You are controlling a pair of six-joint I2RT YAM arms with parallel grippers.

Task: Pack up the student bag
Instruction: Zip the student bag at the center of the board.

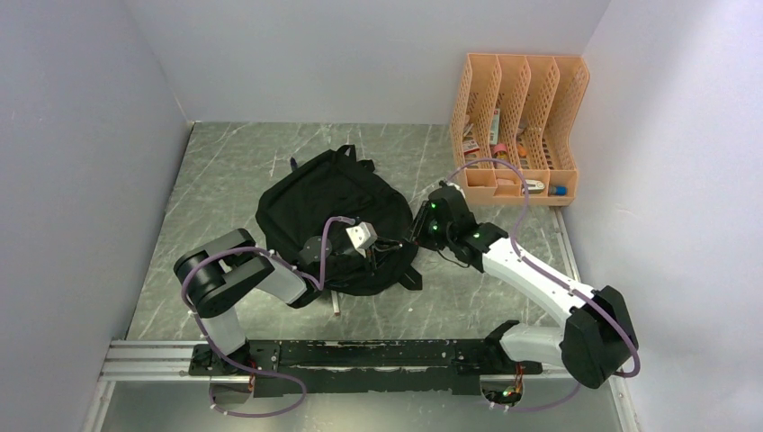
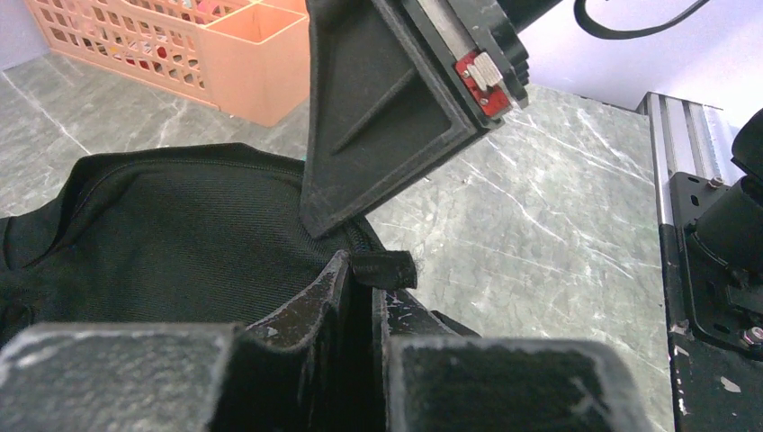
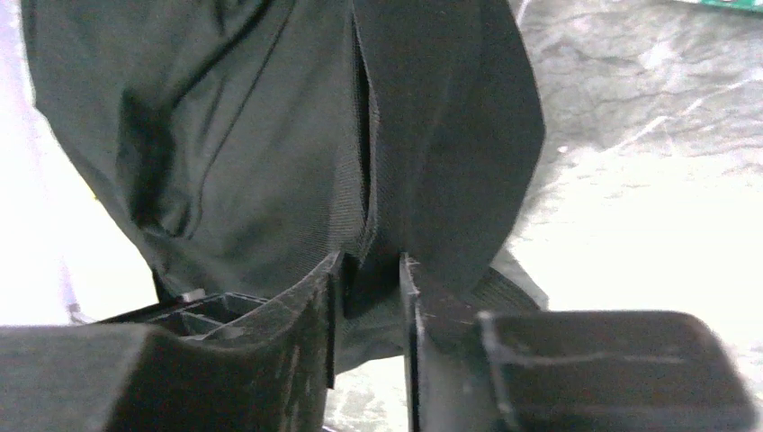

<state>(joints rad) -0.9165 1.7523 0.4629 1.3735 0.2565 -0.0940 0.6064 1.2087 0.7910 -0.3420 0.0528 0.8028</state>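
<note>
1. Opening the bag (image 1: 315, 202) looks like the step in hand: both grippers sit on its right rim, at the zip seam. That is my read, not something the views confirm.
2. Bag lies flat mid-table (image 1: 234, 162), handle loop toward the far edge. Organiser (image 1: 517, 99) stands in the far right corner, well apart from it.
3. Left gripper (image 2: 362, 283): jaws all but closed, pinching at a small black tab (image 2: 385, 268) on the bag's edge. Probably the zip pull, but I can't confirm.
4. Right gripper (image 3: 369, 265): fingers straddle a fold of bag fabric beside the seam, and fabric fills the gap. Whether it is clamped or just resting there, I cannot tell.
5. Doing it well: the right should clamp the fabric firmly close to the seam as an anchor. The left should draw the tab along the seam line, not upward, so the zip runs instead of the bag lifting.
6. Keep tension between the two grips. The cloth is soft and will likely bunch ahead of the slider if it goes slack.
7. Watch clearance: in the left wrist view a right finger hangs right over the left tips, very near. Move one arm at a time.
8. Thin stick (image 1: 335, 304) lies on the table just beside the bag's near edge, too small to identify. Avoid dragging the bag over it.
</note>
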